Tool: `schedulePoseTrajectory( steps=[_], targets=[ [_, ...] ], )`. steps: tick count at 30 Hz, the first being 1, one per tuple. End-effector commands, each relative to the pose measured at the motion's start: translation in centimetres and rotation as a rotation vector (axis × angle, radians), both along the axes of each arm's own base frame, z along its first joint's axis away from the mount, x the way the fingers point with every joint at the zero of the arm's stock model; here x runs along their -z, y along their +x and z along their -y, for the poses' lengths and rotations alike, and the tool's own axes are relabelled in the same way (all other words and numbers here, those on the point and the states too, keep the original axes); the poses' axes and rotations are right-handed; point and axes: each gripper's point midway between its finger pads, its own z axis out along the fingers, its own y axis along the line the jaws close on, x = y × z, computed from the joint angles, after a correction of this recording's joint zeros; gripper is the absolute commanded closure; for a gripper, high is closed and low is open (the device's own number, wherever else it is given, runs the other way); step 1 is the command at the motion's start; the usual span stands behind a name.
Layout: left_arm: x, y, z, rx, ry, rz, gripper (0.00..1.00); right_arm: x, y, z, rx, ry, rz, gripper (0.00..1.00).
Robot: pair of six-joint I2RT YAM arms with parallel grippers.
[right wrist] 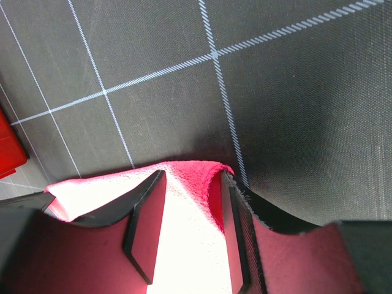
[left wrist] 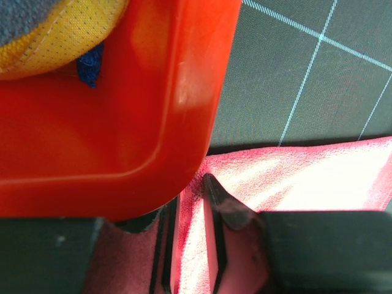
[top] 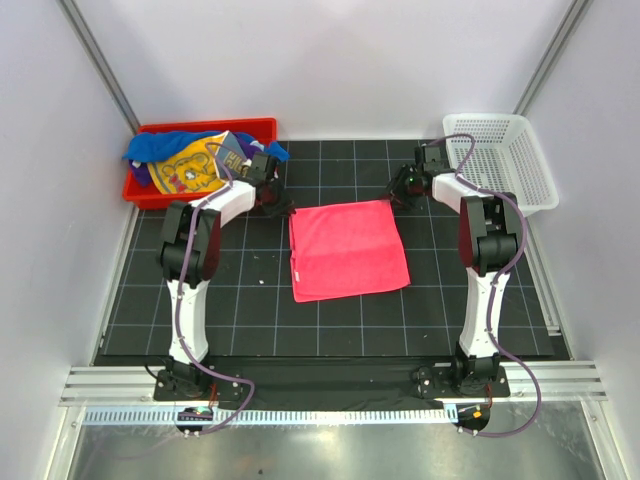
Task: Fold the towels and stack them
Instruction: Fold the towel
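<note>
A hot pink towel (top: 348, 250) lies flat on the black grid mat in the middle. My left gripper (top: 278, 200) is at its far left corner, close against the red bin. In the left wrist view (left wrist: 188, 196) its jaws stand narrow, with pink cloth (left wrist: 294, 177) between them. My right gripper (top: 398, 192) is at the far right corner. In the right wrist view (right wrist: 193, 174) its jaws stand a little wider, with the bunched towel corner (right wrist: 190, 233) between them. Bright blue (top: 160, 145) and yellow-orange (top: 190, 168) towels lie heaped in the bin.
The red plastic bin (top: 210, 126) stands at the back left; its corner (left wrist: 122, 122) hangs just over my left fingers. A white mesh basket (top: 520, 170) stands at the back right. White walls enclose the mat on three sides.
</note>
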Motion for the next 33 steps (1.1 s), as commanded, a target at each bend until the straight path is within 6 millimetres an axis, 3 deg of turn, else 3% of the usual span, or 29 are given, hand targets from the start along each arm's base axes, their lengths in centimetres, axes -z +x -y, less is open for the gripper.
schedulePoseTrajectory(
  steps=[1, 15, 20, 27, 33],
  targets=[
    [-1.3, 1.8, 0.1, -0.011, -0.009, 0.063, 0.76, 0.7, 0.9, 0.2, 0.016, -0.024, 0.012, 0.51],
    [-1.0, 1.9, -0.4, -0.021, 0.015, 0.066, 0.92, 2.1, 0.7, 0.7, 0.051, -0.028, -0.015, 0.51],
    [-0.9, 1.9, -0.3, -0.014, 0.025, 0.069, 1.00, 2.7, 0.6, 0.9, 0.056, -0.032, -0.026, 0.64],
    [-1.3, 2.2, -0.5, 0.006, 0.045, 0.101, 1.00, 2.8, 1.1, 0.7, 0.038, -0.025, -0.006, 0.86],
    [-3.9, 3.0, 0.0, 0.039, 0.051, 0.196, 1.00, 0.3, 1.8, 1.2, 0.023, -0.061, 0.087, 0.95]
  ],
)
